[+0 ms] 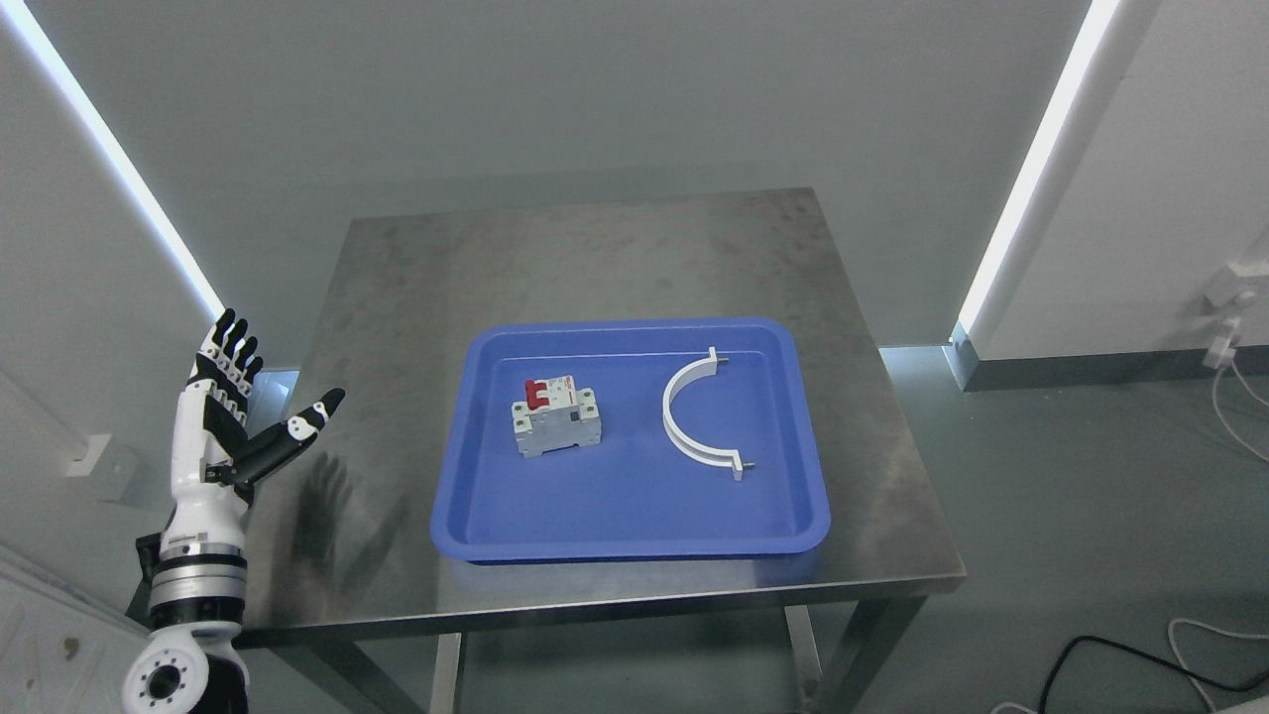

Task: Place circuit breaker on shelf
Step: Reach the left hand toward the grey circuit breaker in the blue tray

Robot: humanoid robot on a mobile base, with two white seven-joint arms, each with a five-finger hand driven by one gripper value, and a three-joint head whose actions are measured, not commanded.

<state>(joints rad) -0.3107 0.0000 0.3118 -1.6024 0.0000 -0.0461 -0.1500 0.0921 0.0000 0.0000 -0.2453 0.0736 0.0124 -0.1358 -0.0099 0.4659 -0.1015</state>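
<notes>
A grey circuit breaker (pixel 555 416) with red switches lies in the left half of a blue tray (pixel 634 526) on a steel table. My left hand (pixel 248 397) is raised at the table's left edge, well left of the tray, with its fingers spread and holding nothing. The right arm does not show.
A white half-ring clamp (pixel 694 415) lies in the tray's right half. The steel table (pixel 585 258) has bare surface behind and to the left of the tray. Cables lie on the floor at the right (pixel 1229 397). No shelf shows.
</notes>
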